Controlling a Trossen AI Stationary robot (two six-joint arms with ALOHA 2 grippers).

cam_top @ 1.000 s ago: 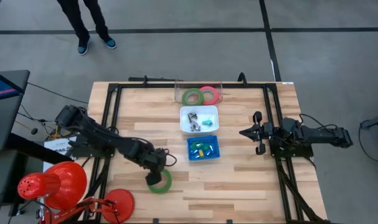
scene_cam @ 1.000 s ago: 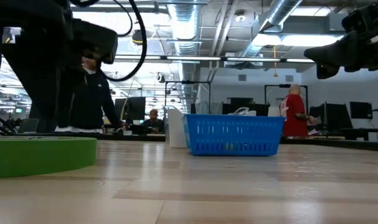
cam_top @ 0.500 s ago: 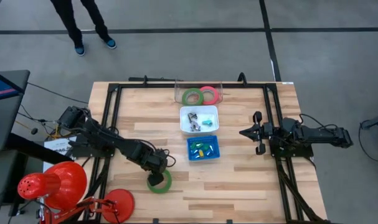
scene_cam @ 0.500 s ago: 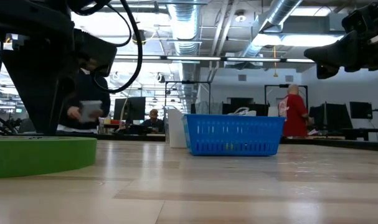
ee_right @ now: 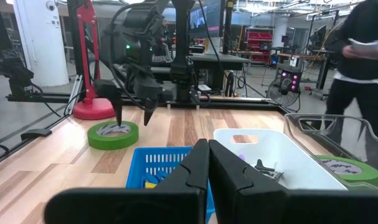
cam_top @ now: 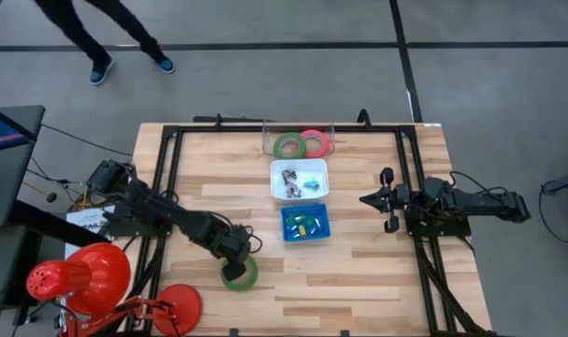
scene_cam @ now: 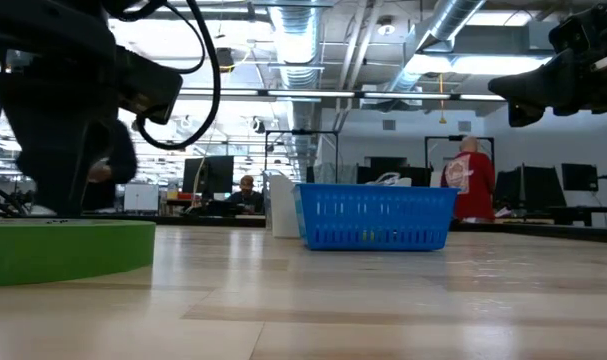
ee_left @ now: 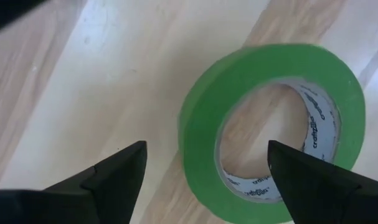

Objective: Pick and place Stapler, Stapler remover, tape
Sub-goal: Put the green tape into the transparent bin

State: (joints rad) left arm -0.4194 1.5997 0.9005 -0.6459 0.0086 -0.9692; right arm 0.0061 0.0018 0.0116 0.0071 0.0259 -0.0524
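The left end effector point(cam_top: 232, 266) is being held released above the green tape point(cam_top: 240, 272) near the table's point(cam_top: 358, 271) front-left edge, one finger over its hole. Grasping appears underway; lowering and clenching on the wall are called for.

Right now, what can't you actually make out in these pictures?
- High view: the left gripper covers part of the loose green tape; whether it touches is unclear.
- High view: contents of the white bin and blue basket are too small to identify.
- Low view: the basket wall hides its contents.
- Left wrist view: the tape is cut off by the frame edge.
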